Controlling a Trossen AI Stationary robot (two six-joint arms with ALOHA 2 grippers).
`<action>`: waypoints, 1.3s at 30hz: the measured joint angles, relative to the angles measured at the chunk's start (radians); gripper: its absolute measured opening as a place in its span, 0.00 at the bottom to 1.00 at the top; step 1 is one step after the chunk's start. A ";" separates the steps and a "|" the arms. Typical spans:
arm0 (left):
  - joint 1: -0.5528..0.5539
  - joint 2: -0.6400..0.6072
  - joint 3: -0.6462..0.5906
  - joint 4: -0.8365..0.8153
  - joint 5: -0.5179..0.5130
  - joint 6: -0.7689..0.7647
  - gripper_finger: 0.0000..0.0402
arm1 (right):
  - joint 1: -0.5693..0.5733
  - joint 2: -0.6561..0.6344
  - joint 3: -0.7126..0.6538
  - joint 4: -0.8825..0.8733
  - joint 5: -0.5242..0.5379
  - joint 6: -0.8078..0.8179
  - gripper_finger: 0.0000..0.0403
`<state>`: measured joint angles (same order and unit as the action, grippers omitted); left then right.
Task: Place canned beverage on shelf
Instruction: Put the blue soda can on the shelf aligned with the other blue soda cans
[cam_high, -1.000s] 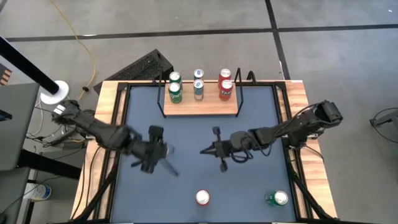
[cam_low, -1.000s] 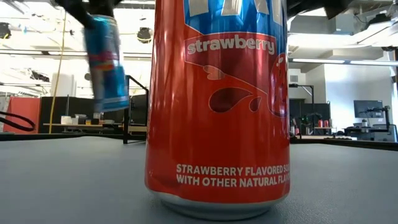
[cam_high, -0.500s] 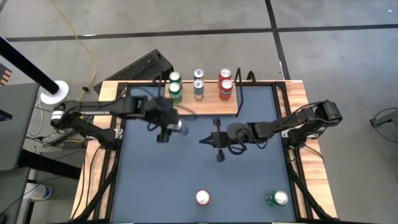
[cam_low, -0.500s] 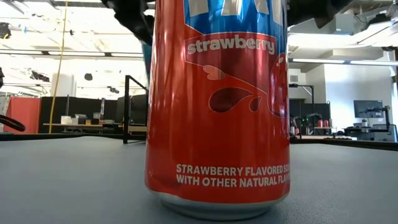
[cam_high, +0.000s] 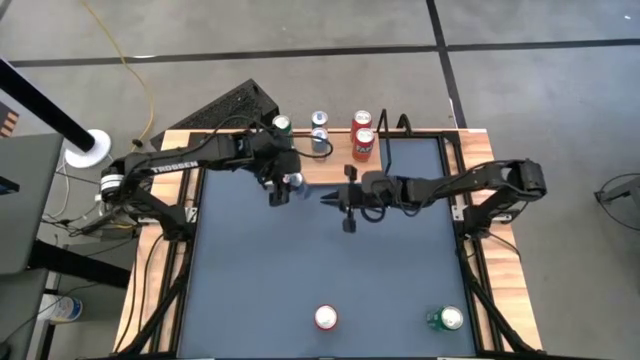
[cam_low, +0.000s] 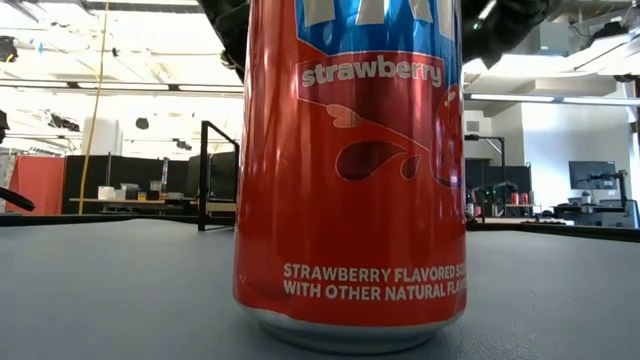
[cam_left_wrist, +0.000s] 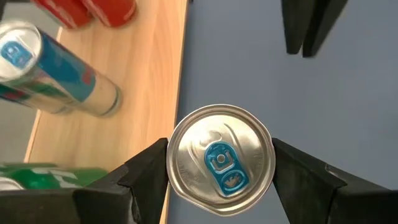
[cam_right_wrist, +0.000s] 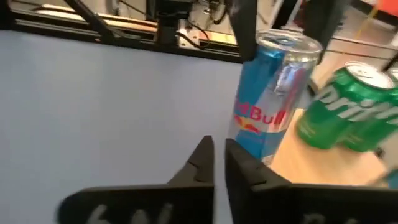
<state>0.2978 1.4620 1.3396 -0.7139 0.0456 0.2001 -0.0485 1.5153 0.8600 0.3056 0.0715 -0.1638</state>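
From the overhead camera I have the left gripper (cam_high: 281, 184) holding a slim blue-and-silver beverage can (cam_high: 291, 182) right at the front edge of the small light-wood shelf with black wire end frames (cam_high: 340, 172). The right gripper (cam_high: 345, 199) sits just beside it over the dark grey tabletop (cam_high: 320, 260), in front of the shelf's middle. On the board I count two green cans (cam_high: 281, 125), two more slim blue cans (cam_high: 319, 130) and two red cans (cam_high: 362, 136). A red-and-white can (cam_high: 326, 318) and a green can wait near the table's front edge, well apart from both arms.

The table-level camera is almost filled by a red strawberry soda can (cam_low: 350, 170); I get only dark arm parts above it, nothing useful for clearance.

My left wrist camera looks down on the silver lid of the held can (cam_left_wrist: 219, 160), with the two dark fingers (cam_left_wrist: 146, 174) pinching its sides. The can hangs over the shelf board's (cam_left_wrist: 124, 81) front edge.

The right wrist camera shows its own fingers (cam_right_wrist: 202, 165) nearly pressed together and empty, pointed at the held can (cam_right_wrist: 270, 93) from close by.

I judge this as the hand-over step. Next I need to hand the can to the right gripper, let that close on it, then release with the left. The tight spots are the right gripper alongside and the cans behind.
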 joint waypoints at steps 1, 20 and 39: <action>0.000 0.001 0.000 -0.005 0.000 0.001 0.59 | -0.014 0.012 0.000 0.010 -0.030 0.000 0.11; -0.059 -0.018 0.002 -0.048 0.091 0.024 0.59 | -0.076 0.161 0.001 0.323 -0.182 -0.047 0.79; -0.115 -0.019 0.040 -0.057 0.102 0.026 0.59 | -0.090 0.353 0.108 0.486 -0.263 -0.012 0.81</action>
<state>0.1829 1.4433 1.3800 -0.7708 0.1478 0.2260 -0.1383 1.8687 0.9681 0.7919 -0.1911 -0.1761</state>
